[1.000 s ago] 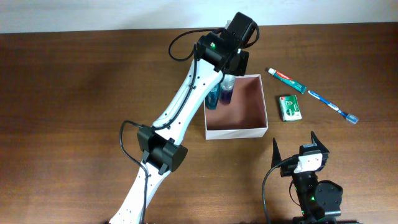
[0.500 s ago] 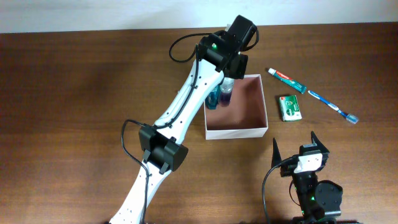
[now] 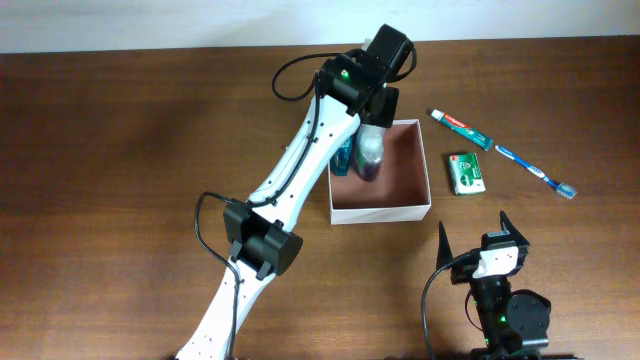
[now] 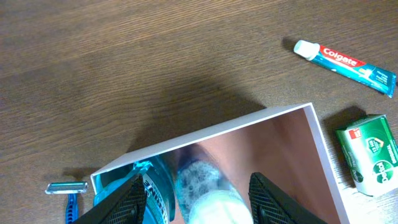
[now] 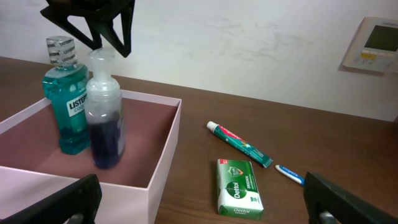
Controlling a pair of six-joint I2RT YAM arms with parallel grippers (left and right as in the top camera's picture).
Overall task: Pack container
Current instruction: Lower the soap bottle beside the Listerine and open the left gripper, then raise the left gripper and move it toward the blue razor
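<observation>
The container (image 3: 381, 213) is a square white-walled box with a reddish-brown inside, mid-table. A teal mouthwash bottle (image 3: 342, 158) and a purple bottle with a white pump top (image 3: 371, 150) stand upright in its far left corner. My left gripper (image 3: 375, 106) hangs open just above the purple bottle (image 4: 208, 196); its fingers (image 4: 134, 202) straddle the bottle's top without touching it. The right wrist view shows that gripper (image 5: 93, 28) over the purple bottle (image 5: 104, 118). My right gripper (image 3: 476, 232) is open and empty near the front edge, right of the container (image 5: 165, 168).
Right of the container lie a green Dettol soap box (image 3: 466, 172), a toothpaste tube (image 3: 462, 129) and a blue toothbrush (image 3: 537, 172). A blue razor (image 4: 68, 188) lies on the table just outside the container's left wall (image 4: 217, 130).
The purple bottle's white top now shows clear of the left gripper; the bottle stands on its own in the container. The right arm has not moved.
</observation>
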